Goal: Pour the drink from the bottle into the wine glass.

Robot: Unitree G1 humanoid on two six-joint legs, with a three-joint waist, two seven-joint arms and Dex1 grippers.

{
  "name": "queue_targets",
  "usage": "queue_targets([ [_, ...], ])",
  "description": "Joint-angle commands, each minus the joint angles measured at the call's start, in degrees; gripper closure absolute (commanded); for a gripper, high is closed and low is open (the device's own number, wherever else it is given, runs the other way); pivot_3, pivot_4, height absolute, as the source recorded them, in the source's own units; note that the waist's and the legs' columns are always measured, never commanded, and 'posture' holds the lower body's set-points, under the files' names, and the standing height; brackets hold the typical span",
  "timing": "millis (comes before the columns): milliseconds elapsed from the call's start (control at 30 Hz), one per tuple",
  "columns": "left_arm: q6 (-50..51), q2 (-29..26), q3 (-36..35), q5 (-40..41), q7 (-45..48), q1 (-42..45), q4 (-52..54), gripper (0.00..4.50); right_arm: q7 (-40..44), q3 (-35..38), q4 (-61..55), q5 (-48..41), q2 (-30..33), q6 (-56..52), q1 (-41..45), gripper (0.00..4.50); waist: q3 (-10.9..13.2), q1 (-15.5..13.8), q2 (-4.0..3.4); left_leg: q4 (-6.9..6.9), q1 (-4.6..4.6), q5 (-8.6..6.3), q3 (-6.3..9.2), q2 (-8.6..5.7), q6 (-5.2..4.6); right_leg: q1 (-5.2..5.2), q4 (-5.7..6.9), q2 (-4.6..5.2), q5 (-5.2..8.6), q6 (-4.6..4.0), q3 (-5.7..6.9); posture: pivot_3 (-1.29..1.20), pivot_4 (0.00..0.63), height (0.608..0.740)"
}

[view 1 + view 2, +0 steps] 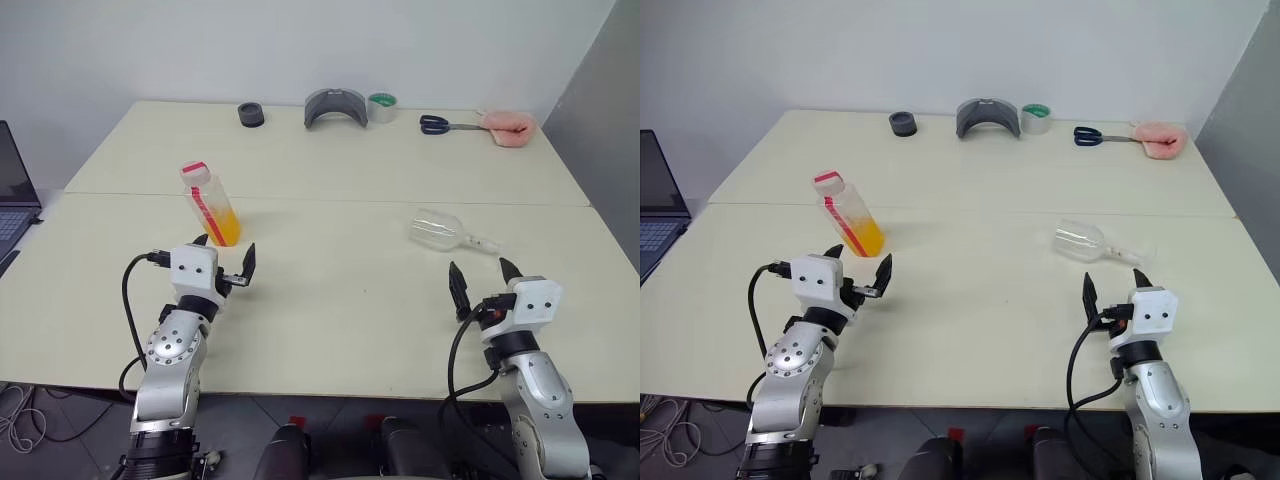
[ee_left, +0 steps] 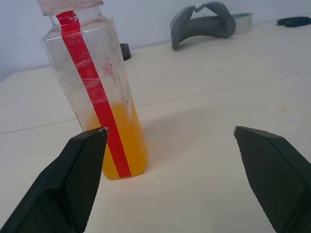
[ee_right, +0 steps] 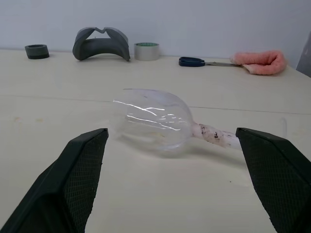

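Note:
The bottle (image 1: 209,203) stands upright on the cream table, clear with a red stripe and a pale red cap, and the orange drink (image 2: 118,147) fills its lower part. My left gripper (image 1: 228,259) hovers open just short of it, apart from it, with the bottle ahead of its left finger. The wine glass (image 1: 440,230) lies on its side on the right half of the table, with its stem (image 3: 214,134) pointing right. My right gripper (image 1: 483,274) is open a short way in front of the glass, holding nothing.
Along the table's far edge lie a small black ring (image 1: 251,114), a grey curved piece (image 1: 335,106), a roll of tape (image 1: 382,107), scissors (image 1: 440,124) and a pink cloth (image 1: 510,127). A laptop (image 1: 12,195) sits off the left edge. A seam (image 1: 400,202) crosses the table.

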State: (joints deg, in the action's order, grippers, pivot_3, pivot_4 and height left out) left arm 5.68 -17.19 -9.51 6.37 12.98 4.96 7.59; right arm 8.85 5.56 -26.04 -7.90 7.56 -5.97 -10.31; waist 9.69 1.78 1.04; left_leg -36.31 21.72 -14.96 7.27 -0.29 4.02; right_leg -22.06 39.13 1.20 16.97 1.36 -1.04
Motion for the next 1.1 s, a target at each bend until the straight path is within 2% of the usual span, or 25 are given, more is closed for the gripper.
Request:
queue_targets([
  [33,-1.11,-0.64,-0.97,0.43,0.34,0.25,1.25,0.03,0.03,0.2,-1.46,-0.36,0.08,0.64,-0.06,0.0,0.0,0.0,0.0,0.0,0.0,0.0,0.0,0.0,0.0,0.0,0.0,0.0,0.0,0.0,0.0,0.0,0.15,0.74],
  [1033,1.03,-0.43,-0.78,0.25,0.25,-0.53,1.96,0.03,0.68,-1.14,-0.93,0.19,0.79,1.27,-0.26,0.0,0.0,0.0,0.0,0.0,0.0,0.0,0.0,0.0,0.0,0.0,0.0,0.0,0.0,0.0,0.0,0.0,0.15,0.74],
  [1100,1.45,-0.06,-1.21,1.18,0.12,-0.71,2.54,0.03,3.53,-1.92,-1.17,-1.14,2.31,0.82,0.52,0.0,0.0,0.01,0.0,0.0,0.0,0.0,0.0,0.0,0.0,0.0,0.0,0.0,0.0,0.0,0.0,0.0,0.15,0.74],
])
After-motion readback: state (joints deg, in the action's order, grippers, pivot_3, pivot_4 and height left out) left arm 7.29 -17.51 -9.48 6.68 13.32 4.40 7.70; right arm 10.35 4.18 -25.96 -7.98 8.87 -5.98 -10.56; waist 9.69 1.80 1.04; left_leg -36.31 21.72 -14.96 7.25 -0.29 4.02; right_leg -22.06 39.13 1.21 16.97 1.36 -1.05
